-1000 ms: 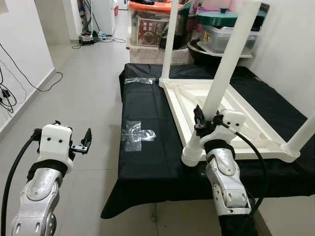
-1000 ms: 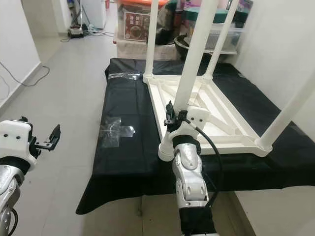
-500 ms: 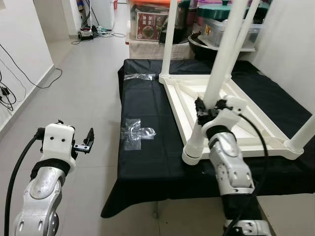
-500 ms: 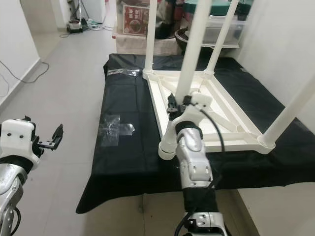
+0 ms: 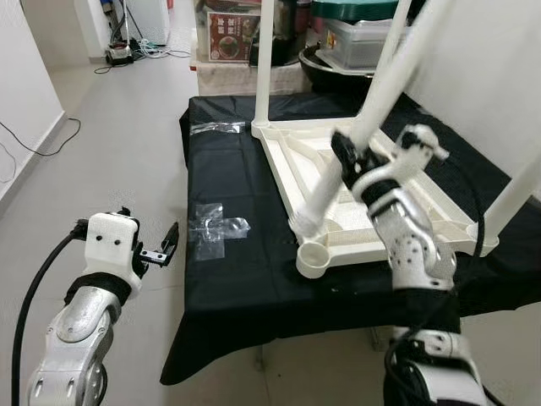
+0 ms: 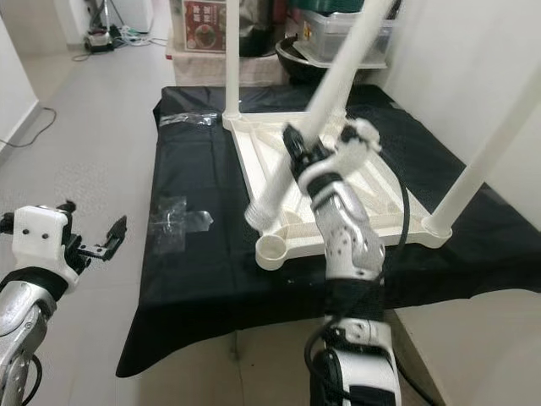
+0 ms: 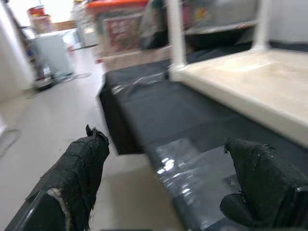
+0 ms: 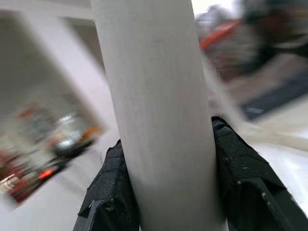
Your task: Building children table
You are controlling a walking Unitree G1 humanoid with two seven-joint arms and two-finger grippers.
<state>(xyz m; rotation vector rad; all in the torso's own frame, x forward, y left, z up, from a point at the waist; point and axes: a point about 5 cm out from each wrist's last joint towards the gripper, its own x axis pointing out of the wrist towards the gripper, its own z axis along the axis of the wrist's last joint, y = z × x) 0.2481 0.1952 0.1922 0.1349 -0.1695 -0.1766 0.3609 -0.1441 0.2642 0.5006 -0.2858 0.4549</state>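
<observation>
The white table top (image 5: 275,169) lies upside down on a black-covered platform (image 5: 228,279). My right gripper (image 5: 351,157) is shut on a white table leg (image 5: 397,76), with both black fingers (image 8: 243,183) pressed against it. That leg is tilted, and its lower end hangs above the frame, clear of the empty near-left corner socket (image 5: 314,260). One leg (image 5: 265,68) stands upright at the far-left corner and another (image 5: 517,196) at the near-right corner. My left gripper (image 7: 173,178) is open over the floor, left of the platform.
Strips of clear tape (image 5: 216,233) lie on the black cloth near its left edge. Storage boxes (image 5: 230,46) and a dark bowl (image 5: 331,69) crowd the far end. A wall runs along the right. Cables (image 5: 34,139) trail on the tiled floor at the left.
The right gripper has lifted the leg out of the near-left corner socket and tipped it over the frame. The camera has shifted; the left arm barely moved.
</observation>
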